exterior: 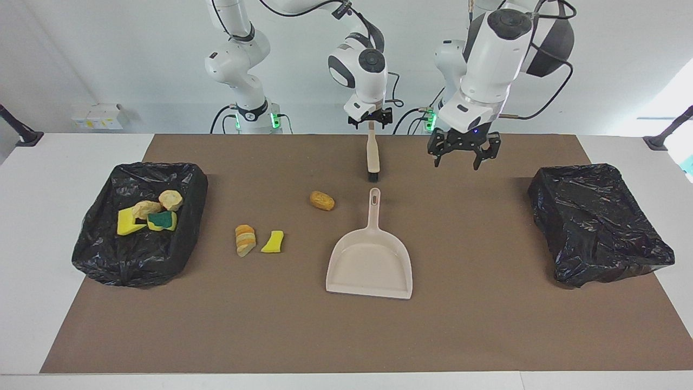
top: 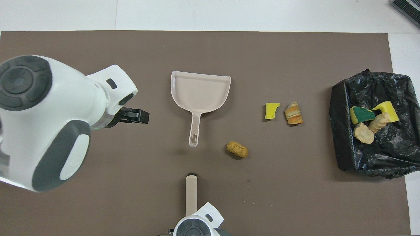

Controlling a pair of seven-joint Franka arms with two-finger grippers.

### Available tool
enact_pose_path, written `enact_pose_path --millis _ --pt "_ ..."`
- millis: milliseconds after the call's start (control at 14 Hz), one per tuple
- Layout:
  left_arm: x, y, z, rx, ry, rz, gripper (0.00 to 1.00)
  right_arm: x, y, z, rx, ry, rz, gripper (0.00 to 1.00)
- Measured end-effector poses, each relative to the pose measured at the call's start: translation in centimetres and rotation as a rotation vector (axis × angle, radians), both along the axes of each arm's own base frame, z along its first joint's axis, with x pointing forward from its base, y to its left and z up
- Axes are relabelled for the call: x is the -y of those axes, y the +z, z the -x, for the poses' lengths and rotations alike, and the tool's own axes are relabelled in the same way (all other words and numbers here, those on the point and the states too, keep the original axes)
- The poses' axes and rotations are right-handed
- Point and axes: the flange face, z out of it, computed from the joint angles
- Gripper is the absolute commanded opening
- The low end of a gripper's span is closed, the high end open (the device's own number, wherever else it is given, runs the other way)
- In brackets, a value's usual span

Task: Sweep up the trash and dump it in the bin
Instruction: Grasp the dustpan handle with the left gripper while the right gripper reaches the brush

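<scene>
On the brown mat [exterior: 487,325], trash [exterior: 322,200] lies apart from both jaws.

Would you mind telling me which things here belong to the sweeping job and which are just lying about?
Belonging: brush, its handle at the right gripper; dustpan; bread-like chunk, striped chunk and yellow sponge bit on the mat; bin holding four scraps; left gripper over the mat.
Lying about: second black-lined bin at the left arm's end; white boxes off the mat.

Right gripper [exterior: 369,122] at brush [exterior: 372,155] handle
</scene>
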Motion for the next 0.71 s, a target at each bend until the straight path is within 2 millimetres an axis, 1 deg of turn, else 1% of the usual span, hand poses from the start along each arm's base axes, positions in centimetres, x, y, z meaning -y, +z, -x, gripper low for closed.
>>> enact_pose_path --millis 71,214,286,429,500,714 --pt "1.2 -1.6 -0.5 0.005 0.000 0.006 1.00 -0.1 -0.3 0.0 0.002 0.000 -0.001 0.72" --pt "3.8 -4.9 -1.2 0.005 0.001 0.014 1.00 -0.2 -0.5 0.1 0.001 0.001 0.001 0.52" --pt "5.2 -6.5 -1.4 0.007 -0.008 0.018 1.00 -0.2 -0.5 0.1 0.001 0.001 0.001 0.39" --pt "7.7 -9.1 -1.5 0.012 -0.011 0.028 1.00 -0.2 -0.5 0.1 0.001 0.001 0.001 0.06" --pt "9.0 -10.3 -1.4 0.014 -0.004 0.034 1.00 -0.2 -0.5 0.1 0.000 0.001 0.001 0.00" --pt "12.2 -13.8 -0.8 0.011 0.015 0.043 1.00 -0.1 -0.4 0.0 -0.003 0.000 0.003 0.00"
